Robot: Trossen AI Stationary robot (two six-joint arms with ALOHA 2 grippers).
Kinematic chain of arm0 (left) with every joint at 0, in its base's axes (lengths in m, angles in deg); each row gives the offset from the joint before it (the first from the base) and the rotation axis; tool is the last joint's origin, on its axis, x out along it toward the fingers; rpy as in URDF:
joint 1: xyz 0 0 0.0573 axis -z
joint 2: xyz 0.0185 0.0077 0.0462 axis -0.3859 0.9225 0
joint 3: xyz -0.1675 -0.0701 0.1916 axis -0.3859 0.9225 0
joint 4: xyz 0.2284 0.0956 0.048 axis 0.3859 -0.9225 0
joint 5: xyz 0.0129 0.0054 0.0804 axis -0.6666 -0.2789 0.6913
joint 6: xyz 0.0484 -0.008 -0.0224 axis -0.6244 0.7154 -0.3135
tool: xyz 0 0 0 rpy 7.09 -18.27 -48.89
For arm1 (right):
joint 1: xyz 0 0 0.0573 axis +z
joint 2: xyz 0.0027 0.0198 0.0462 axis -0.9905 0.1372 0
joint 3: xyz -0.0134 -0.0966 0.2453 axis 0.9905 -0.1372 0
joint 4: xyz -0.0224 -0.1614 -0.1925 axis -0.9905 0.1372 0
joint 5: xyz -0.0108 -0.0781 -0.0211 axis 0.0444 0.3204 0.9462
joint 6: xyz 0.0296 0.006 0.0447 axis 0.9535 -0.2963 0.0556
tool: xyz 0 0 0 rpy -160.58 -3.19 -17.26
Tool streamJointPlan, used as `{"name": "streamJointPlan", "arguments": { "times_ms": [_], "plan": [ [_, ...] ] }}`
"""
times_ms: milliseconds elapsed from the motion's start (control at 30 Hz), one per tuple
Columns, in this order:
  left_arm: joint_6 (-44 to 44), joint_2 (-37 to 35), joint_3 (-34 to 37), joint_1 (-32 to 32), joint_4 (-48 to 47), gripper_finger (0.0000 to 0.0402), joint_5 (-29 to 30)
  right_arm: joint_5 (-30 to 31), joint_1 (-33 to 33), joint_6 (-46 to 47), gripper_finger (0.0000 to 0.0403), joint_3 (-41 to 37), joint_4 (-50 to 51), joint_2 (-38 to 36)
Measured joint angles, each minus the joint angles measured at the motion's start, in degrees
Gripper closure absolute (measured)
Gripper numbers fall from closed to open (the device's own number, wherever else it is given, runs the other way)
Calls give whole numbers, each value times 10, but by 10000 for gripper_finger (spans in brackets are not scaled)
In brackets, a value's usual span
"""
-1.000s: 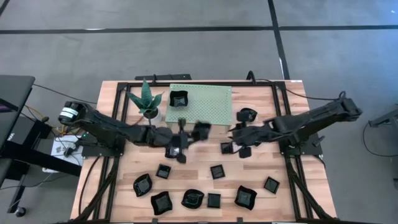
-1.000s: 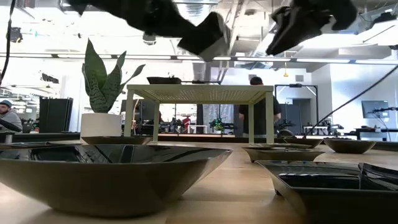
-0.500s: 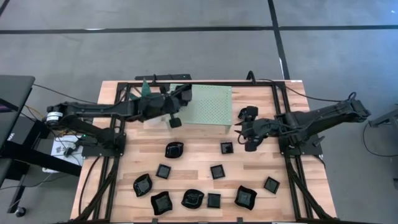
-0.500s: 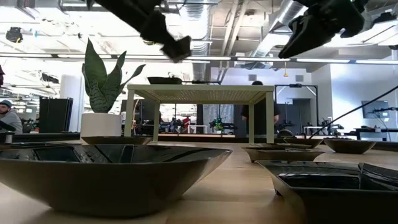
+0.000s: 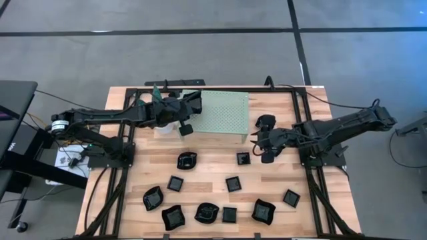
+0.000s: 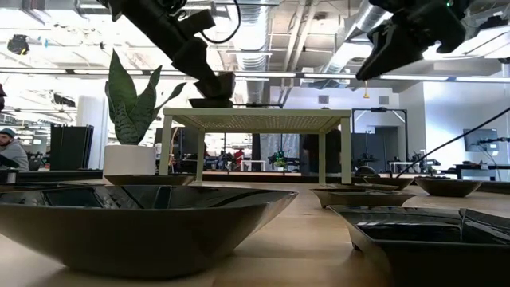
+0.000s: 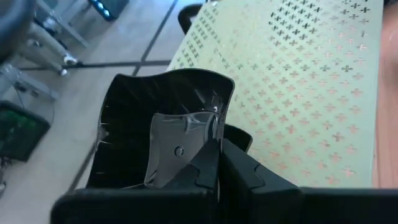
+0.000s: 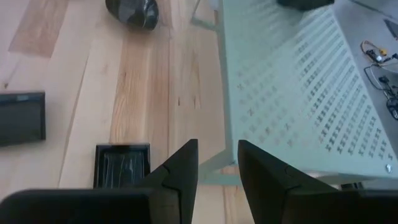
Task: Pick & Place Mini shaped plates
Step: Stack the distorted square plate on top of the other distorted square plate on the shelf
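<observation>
The left gripper (image 5: 187,127) hangs at the left side of the pale green perforated stand (image 5: 227,113), its fingers (image 7: 205,165) pinching the rim of 1 small glossy black wavy-rimmed plate (image 7: 158,134). To set it down well, I'd bring the plate fully over the stand's top, level it, lower until it rests flat, then let go, keeping clear of the black plate (image 6: 209,102) already on top. The right gripper (image 5: 261,148) waits over the wooden counter (image 5: 213,167) beside a small square black plate (image 8: 121,165), fingers (image 8: 180,168) spread and empty. Against 1 second ago, the left arm has swung from mid-counter to the stand; the right has drifted back slightly.
</observation>
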State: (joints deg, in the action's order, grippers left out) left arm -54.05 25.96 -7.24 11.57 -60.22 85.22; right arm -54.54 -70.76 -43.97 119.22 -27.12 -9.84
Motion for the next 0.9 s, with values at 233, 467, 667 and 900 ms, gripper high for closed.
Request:
{"name": "streamJointPlan", "arguments": {
  "times_ms": [233,467,667,900],
  "plan": [
    [16,2,10,0,-4,389,0,0,0,0,294,-1,1,1],
    [16,2,30,0,-4,392,0,0,0,0,294,-1,0,1],
    [16,2,30,0,1,372,0,0,0,-4,294,-1,-2,1],
    [16,2,30,0,10,340,0,0,0,-6,294,-1,-4,1]
  ]
}}
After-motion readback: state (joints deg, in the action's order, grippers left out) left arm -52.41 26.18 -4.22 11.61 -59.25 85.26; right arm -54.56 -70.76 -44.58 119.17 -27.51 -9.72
